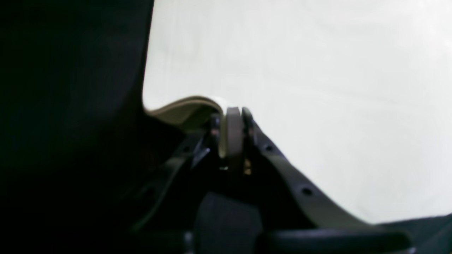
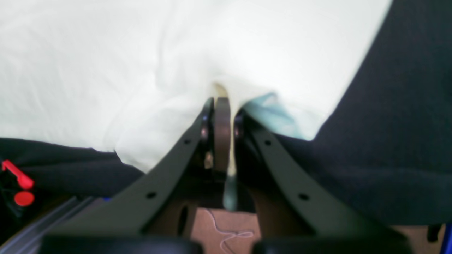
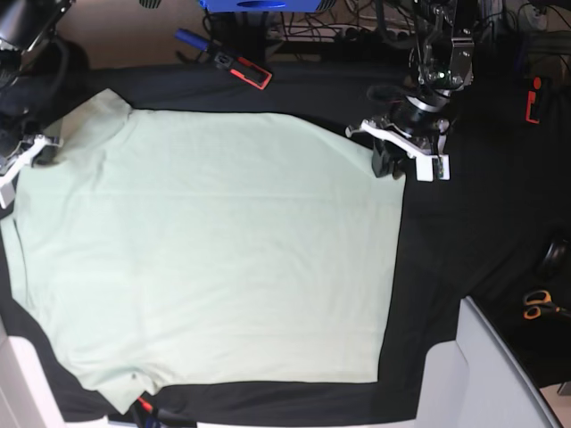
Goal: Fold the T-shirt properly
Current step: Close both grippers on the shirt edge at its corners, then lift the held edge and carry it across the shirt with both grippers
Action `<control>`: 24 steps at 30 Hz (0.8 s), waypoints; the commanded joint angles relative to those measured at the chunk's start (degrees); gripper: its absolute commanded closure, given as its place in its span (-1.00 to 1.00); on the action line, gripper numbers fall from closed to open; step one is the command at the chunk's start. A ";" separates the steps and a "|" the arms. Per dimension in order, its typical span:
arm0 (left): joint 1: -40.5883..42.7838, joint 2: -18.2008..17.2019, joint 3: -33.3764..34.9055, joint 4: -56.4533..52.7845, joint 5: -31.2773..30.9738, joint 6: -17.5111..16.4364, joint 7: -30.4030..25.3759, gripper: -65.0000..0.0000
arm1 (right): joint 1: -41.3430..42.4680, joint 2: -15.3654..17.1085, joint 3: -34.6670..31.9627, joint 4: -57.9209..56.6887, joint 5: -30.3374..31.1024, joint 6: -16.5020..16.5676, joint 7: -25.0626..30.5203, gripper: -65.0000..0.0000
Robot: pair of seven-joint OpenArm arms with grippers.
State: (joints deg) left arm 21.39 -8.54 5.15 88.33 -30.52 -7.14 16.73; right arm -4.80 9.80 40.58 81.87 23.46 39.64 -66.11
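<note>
T-shirt (image 3: 214, 250) is partly lifted over the black table cover (image 3: 446, 259), leaving it bare at the right and back. Left gripper (image 1: 235, 123) pinched tight on a hem corner at the far right edge. Right gripper (image 2: 222, 109) clamped on bunched cloth at the left edge.

A robotics lab is showing: tangled cables (image 3: 375, 27) behind the left gripper (image 3: 399, 153), black-draped surface (image 3: 473, 223), scissors (image 3: 538, 305) lying nearby.
</note>
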 commanded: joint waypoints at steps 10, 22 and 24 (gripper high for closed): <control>-3.67 0.93 -3.96 -1.52 -0.38 -0.12 -1.13 1.00 | 6.51 4.57 0.17 -6.13 0.49 0.36 1.53 1.00; -10.35 0.93 -3.52 -7.68 -0.38 -0.12 -1.13 1.00 | 13.19 8.09 -5.10 -18.44 0.49 0.36 8.13 1.00; -11.23 0.93 -3.52 -8.38 -0.38 -0.12 -1.13 1.00 | 14.16 9.05 -5.10 -19.93 0.40 0.36 8.74 1.00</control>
State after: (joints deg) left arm 10.79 -7.16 1.83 79.02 -30.55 -7.14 16.97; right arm 8.12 17.17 35.22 61.01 23.18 39.64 -58.30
